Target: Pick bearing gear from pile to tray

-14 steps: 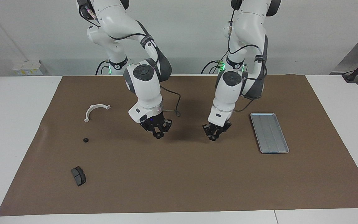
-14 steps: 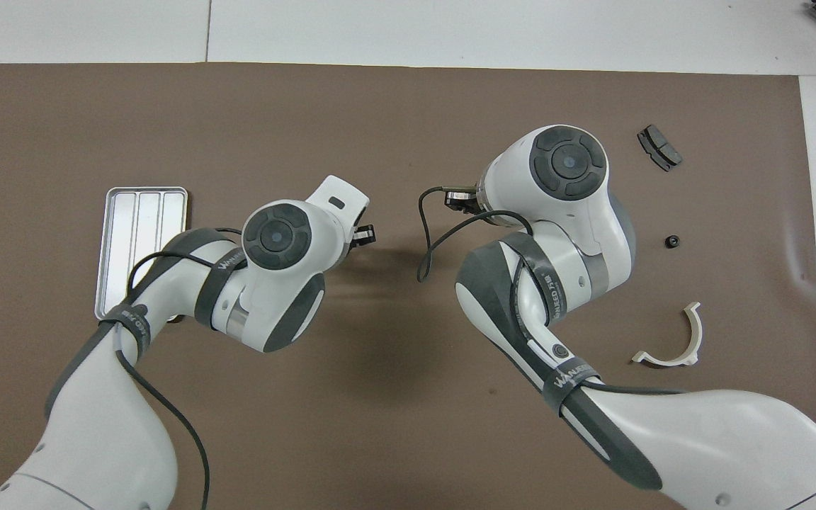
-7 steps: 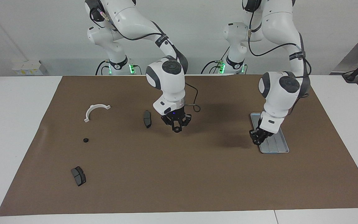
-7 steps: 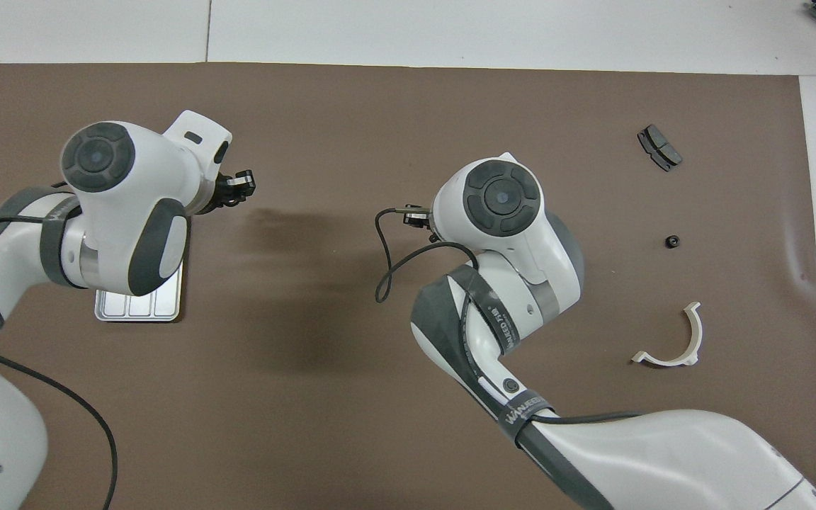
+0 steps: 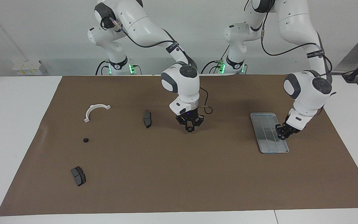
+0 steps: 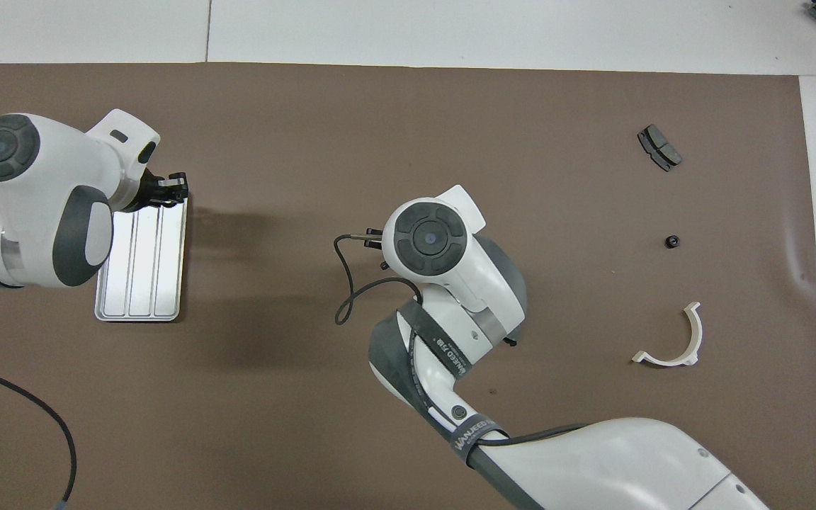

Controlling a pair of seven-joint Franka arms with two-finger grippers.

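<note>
My right gripper (image 5: 190, 128) hangs over the middle of the brown mat, shut on a small black round bearing gear at its tips. My left gripper (image 5: 281, 133) (image 6: 171, 191) is low over the silver tray (image 5: 264, 123) (image 6: 140, 276), at the tray's rim, fingertips a little apart; whether a part sits between them does not show. The pile lies scattered toward the right arm's end: another bearing gear (image 5: 85, 140) (image 6: 672, 241), a white half-ring bracket (image 5: 95, 110) (image 6: 678, 347) and two dark brake pads (image 5: 147, 119) (image 5: 78, 175). In the overhead view the right wrist hides its own fingers.
The brown mat (image 5: 179, 174) covers most of the white table. One brake pad (image 6: 659, 147) lies farthest from the robots. A loose cable (image 6: 351, 297) loops off the right wrist.
Both arms have swung toward the left arm's end of the table. The left gripper went from the mat's middle to over the tray. The right gripper carried its gear along, uncovering a brake pad.
</note>
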